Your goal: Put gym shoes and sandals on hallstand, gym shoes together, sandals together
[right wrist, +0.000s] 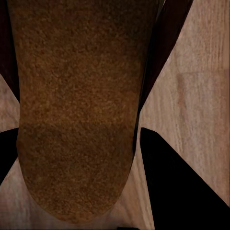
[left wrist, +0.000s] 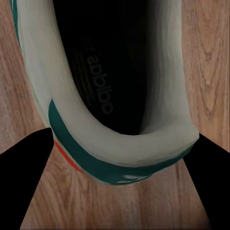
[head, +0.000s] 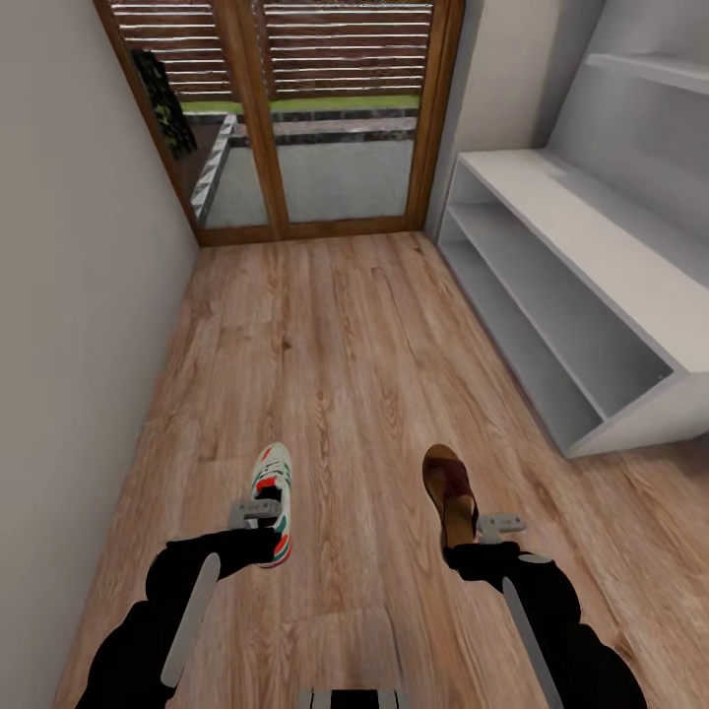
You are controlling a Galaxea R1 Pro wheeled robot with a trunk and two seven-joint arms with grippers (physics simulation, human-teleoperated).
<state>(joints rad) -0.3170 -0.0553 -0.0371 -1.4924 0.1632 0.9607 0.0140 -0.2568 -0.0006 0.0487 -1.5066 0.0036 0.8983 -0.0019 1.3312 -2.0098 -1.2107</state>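
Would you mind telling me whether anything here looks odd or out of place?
Nothing looks damaged or spilled. One white-and-green lace-up sneaker and one dark brown leather sandal sit at the grippers, while the light grey shoe rack has bare shelves.

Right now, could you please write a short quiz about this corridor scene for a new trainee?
1. True or false: the gym shoe sits at the left gripper.
2. Which side of the head view is the hallstand on? A) left B) right
3. Fill in: at the right gripper lies a brown ____.

Key: 1 true. 2 B. 3 sandal. The wrist views show each gripper's fingers on both sides of the heel end; whether they clamp is unclear. The hallstand's shelves hold no shoes.
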